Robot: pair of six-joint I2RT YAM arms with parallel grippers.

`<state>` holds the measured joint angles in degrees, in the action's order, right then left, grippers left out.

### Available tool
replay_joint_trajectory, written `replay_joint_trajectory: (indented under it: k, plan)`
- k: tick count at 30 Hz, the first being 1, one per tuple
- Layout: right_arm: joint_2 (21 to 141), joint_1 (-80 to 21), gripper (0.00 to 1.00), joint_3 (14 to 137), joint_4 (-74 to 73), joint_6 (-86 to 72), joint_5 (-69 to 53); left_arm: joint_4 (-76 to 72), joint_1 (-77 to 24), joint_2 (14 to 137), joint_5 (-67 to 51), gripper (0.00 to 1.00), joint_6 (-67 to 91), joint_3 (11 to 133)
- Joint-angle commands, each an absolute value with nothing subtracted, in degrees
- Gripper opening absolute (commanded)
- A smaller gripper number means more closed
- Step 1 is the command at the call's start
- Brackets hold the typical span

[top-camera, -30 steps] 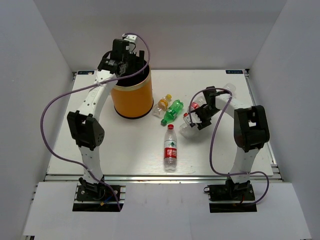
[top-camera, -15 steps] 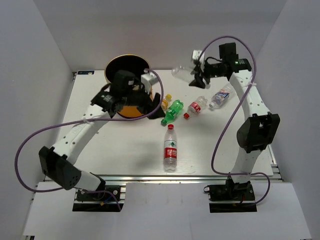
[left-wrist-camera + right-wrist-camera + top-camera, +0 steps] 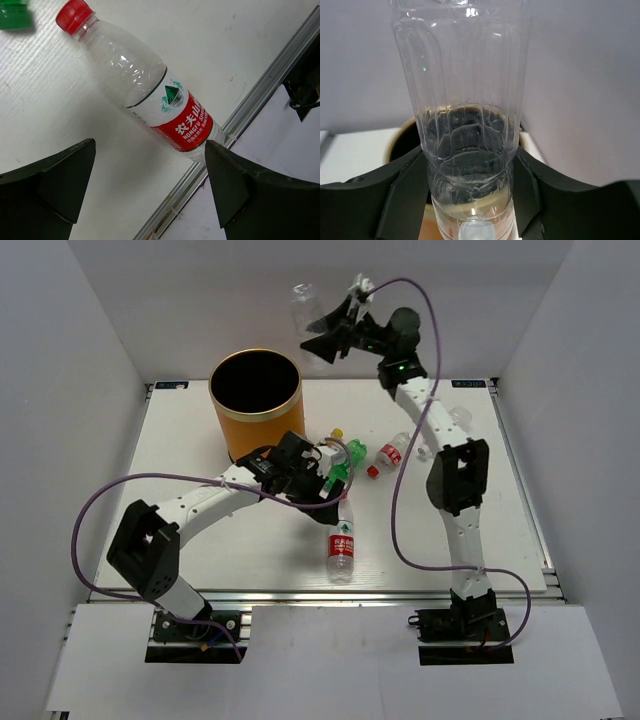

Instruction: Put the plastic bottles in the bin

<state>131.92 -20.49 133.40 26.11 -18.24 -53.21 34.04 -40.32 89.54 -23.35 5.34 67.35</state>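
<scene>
Under left end effector [image 3: 150, 150]: red-capped clear bottle [image 3: 131, 75], red label "NONGFU SPRING".

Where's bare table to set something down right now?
Free: table right edge, beyond the right arm; near strip between the lying red-label bottle and that arm; left of the bin. Crowded: centre, where the open left gripper hangs beside the green bottle and yellow-capped bottle. Right gripper holds a clear bottle aloft near the bin.
</scene>
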Motion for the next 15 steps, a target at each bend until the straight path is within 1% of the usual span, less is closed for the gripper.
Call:
replay_joint_trajectory:
  k: [1,3,7,9,10,11,12,13,14,15]
  plan:
    - [132.01,-25.83,0.23,136.58,43.41,-28.91,-52.82,31.63,-42.36,88.07,-21.45,1.0,7.9,66.97]
    - [132.19,-28.38,0.23,135.62,46.47,-29.09,-51.86,32.69,-42.97,88.07,-20.66,1.0,7.91,66.97]
    - [133.5,-31.28,0.23,137.11,47.55,-27.78,-50.18,34.8,-44.64,88.59,-19.51,1.0,7.91,66.97]
    - [133.68,-32.42,0.28,135.62,48.25,-27.51,-49.4,35.42,-45.17,89.21,-18.9,1.0,8.52,66.36]
    - [133.68,-32.78,0.32,134.66,47.73,-27.25,-49.13,35.42,-45.7,89.21,-18.9,1.0,8.53,66.36]
    - [133.86,-32.96,0.41,134.04,47.03,-26.81,-47.91,35.42,-45.7,89.91,-18.9,1.0,8.53,66.36]
    - [133.94,-33.13,0.66,132.21,46.67,-25.85,-47.55,36.12,-46.23,90.87,-18.29,1.0,9.05,66.36]
    - [134.38,-33.22,0.78,131.4,45.45,-25.58,-47.11,36.12,-46.84,91.4,-18.28,1.0,9.05,66.36]
    - [134.47,-33.22,0.85,130.7,45.09,-25.4,-46.07,36.12,-46.85,91.41,-17.76,1.0,9.05,66.36]
    - [134.56,-32.96,0.9,129.3,44.83,-24.79,-46.14,36.65,-47.45,92.28,-17.75,1.0,9.57,66.88]
